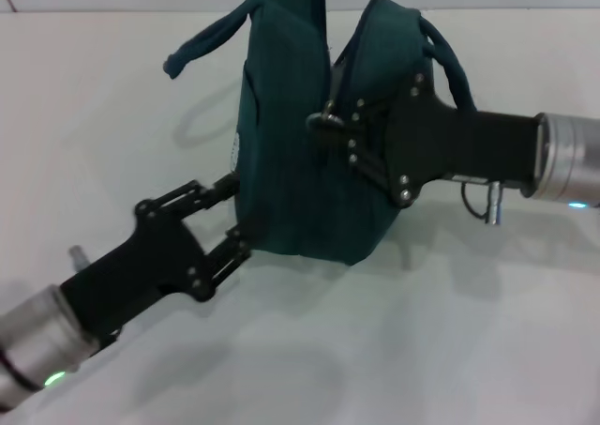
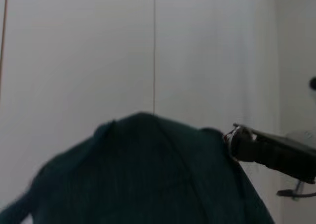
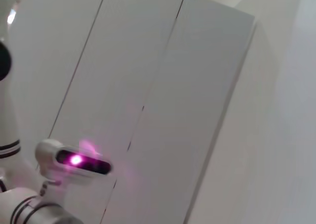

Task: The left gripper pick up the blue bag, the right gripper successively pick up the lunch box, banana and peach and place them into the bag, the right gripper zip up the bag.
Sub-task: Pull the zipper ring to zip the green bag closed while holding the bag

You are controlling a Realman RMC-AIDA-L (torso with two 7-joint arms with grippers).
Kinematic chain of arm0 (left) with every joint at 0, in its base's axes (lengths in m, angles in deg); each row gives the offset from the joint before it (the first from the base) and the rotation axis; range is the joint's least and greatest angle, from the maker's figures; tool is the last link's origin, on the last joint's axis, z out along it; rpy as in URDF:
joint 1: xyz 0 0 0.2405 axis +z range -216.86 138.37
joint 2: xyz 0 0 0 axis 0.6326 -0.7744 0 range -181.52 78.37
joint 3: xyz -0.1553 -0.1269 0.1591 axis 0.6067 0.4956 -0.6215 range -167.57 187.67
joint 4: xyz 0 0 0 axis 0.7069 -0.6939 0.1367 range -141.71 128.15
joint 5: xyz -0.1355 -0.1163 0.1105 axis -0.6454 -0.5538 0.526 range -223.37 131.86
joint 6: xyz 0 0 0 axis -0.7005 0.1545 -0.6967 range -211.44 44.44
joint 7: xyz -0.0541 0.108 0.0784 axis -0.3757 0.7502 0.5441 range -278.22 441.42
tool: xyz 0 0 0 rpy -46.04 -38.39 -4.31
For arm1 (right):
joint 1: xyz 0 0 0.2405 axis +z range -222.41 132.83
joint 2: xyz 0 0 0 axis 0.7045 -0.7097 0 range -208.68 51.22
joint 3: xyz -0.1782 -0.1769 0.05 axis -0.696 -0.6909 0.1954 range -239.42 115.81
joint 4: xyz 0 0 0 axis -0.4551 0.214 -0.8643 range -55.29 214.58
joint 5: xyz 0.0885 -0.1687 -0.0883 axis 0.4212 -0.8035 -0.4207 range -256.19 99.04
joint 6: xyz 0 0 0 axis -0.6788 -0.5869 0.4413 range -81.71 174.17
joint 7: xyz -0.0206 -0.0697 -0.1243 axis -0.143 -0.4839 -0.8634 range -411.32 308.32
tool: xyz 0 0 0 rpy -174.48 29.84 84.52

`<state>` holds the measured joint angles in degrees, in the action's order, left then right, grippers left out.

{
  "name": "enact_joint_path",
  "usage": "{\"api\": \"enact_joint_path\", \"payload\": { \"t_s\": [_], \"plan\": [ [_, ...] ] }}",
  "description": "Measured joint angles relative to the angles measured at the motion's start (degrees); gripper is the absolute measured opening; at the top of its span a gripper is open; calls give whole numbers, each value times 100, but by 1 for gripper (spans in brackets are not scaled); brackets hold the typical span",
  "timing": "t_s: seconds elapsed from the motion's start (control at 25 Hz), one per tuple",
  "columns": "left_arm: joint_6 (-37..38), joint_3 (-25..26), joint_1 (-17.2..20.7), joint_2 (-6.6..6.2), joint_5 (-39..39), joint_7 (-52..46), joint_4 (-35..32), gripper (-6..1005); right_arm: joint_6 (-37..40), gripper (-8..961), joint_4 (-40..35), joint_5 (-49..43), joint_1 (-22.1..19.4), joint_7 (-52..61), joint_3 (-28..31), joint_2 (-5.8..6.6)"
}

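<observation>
The blue bag (image 1: 300, 162) stands upright over the white table, its two loop handles hanging to either side. My left gripper (image 1: 234, 217) reaches in from the lower left and is part open at the bag's lower side edge. My right gripper (image 1: 328, 121) comes in from the right at the top of the bag, shut on the ring zip pull (image 1: 330, 120). In the left wrist view the bag (image 2: 143, 174) fills the lower part, with the right gripper (image 2: 236, 139) at its top seam. Lunch box, banana and peach are out of view.
The white table (image 1: 112, 115) spreads around the bag. The right wrist view shows only pale wall panels (image 3: 163, 85) and the robot's head (image 3: 74, 159) with a pink light.
</observation>
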<state>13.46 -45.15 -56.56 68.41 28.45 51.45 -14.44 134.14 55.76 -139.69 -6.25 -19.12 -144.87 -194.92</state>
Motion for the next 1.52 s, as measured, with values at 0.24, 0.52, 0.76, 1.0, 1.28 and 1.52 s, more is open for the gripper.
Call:
{"api": "enact_joint_path", "payload": {
  "t_s": [0.24,0.52,0.76,1.0,1.28,1.52],
  "plan": [
    [-85,-7,-297,-8,-5,-60,178,461,-155,32,5,339,-81,-191,-400,0],
    [-206,-14,-478,5,2,-1,170,431,-156,33,2,350,-196,-243,-409,0],
    [-233,-17,-523,25,19,385,189,362,-167,34,1,425,-322,-393,-367,0],
    [-499,-21,-658,52,23,758,237,259,-178,35,20,499,-332,-68,-382,0],
    [-798,-25,-881,52,6,1277,434,121,-196,34,22,512,-411,900,-292,32],
    [-844,-25,-886,57,-2,1761,433,68,-234,33,-17,465,-415,2419,-116,136]
  ]
}}
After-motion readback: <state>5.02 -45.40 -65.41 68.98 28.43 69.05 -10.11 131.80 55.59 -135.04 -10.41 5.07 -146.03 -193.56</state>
